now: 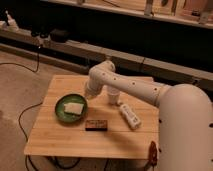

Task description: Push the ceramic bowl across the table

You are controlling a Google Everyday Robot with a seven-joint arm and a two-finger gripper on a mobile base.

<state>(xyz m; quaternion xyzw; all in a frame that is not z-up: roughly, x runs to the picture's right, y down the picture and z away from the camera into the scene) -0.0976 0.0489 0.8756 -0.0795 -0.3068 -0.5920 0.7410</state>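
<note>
1. Here, the white arm (131,86) reaches in from the robot's bulky white body at the right of the view. It bends at a rounded joint over the far part of the tabletop (65,142) and slopes down toward the wood.
2. The pincer (90,93) is at the arm's lower end, low over the light plank tabletop. Whether it is released or clenched cannot be told from this view, and nothing can be seen grasped in it.
3. The ceramic bowl (70,108), round, shallow and glossy green with a darker rim, rests on the tabletop just beside the pincer. It lies on the pincer's camera-facing side and a little to its left in the view. The bowl's far right rim is close to the pincer, but it cannot be told whether the two touch.
4. A pale flat square piece (74,107) lies inside the bowl.
5. A small dark rectangular box (96,124) lies flat on the wood, nearer the camera than the pincer and just beside the bowl's right edge.
6. A white cup-like object (113,95) stands to the right of the pincer, partly under the arm.
7. A white remote-like object (130,116) lies beyond that cup from the pincer, angled toward the front right of the tabletop.
8. A red-handled thing (152,150) sits at the tabletop's front right corner, well apart from the pincer.
9. A dark cable (23,122) trails across the floor off the tabletop's left side.
</note>
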